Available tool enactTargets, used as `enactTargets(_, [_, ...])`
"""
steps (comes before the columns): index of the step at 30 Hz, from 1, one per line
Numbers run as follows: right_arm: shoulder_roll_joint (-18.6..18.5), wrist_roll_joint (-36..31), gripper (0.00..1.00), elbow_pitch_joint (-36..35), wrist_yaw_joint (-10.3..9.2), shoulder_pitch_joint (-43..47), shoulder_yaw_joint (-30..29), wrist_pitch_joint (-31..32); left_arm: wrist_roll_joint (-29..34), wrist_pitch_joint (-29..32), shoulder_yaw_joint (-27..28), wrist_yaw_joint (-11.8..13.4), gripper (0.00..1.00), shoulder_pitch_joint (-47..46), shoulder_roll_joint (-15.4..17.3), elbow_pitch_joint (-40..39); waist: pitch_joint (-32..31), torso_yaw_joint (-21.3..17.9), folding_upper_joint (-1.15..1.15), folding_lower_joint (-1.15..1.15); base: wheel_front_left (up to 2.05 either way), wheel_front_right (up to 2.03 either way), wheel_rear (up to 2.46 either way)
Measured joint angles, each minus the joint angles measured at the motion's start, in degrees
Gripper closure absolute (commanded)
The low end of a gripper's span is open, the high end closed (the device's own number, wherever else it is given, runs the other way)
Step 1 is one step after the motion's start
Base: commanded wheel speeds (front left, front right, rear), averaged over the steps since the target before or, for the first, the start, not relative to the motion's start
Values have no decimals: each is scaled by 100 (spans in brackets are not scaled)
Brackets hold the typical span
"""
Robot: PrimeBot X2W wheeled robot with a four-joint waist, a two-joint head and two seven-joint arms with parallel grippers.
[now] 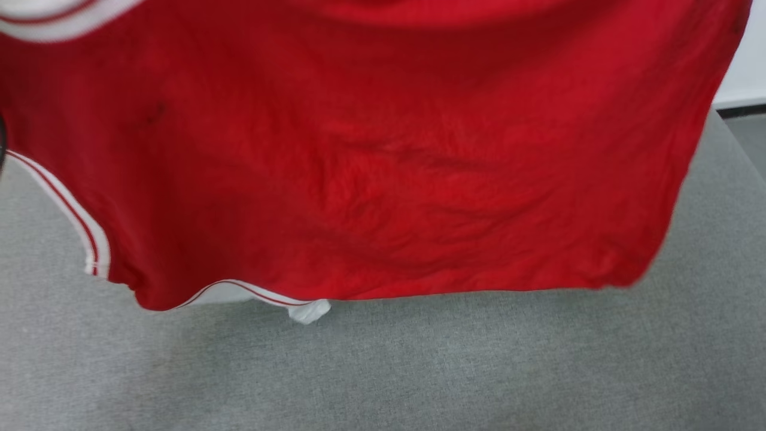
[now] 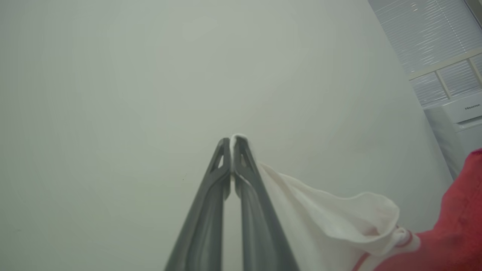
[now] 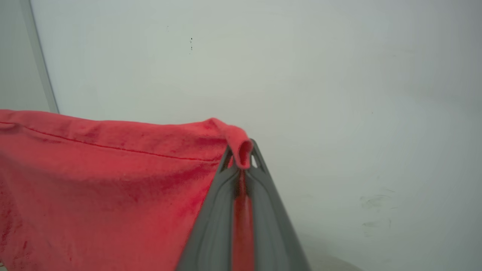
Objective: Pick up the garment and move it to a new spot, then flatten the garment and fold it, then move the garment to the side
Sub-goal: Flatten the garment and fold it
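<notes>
The garment (image 1: 383,167), a red jersey with white, red-striped trim, hangs spread in the air above the grey table (image 1: 419,371), its lower edge just over the surface. My left gripper (image 2: 232,141) is shut on a white sleeve of the garment (image 2: 320,214), which trails off to the right into red cloth. My right gripper (image 3: 241,150) is shut on a red corner of the garment (image 3: 113,180), whose hemmed edge stretches away to the left. In the head view a white sleeve end (image 1: 308,311) dangles below the red cloth.
A pale wall (image 3: 301,75) stands behind both grippers. An air conditioner (image 2: 463,124) and window blinds (image 2: 433,34) show at the left wrist view's right edge. The table's far right edge (image 1: 739,149) borders darker floor.
</notes>
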Motion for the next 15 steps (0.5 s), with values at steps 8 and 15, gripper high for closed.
enactTargets(8, [31,-108,100,1,0,-544,-171,-98,105,164,-207,-333,100,-1415,62,746,633,-71,0,0,0,0,0])
enactTargets(15, [-108,-388,100,638,0,-1557,-87,-617,450,115,-656,-794,100,-3183,-166,1926,1444,-68,0,1,0,0,0])
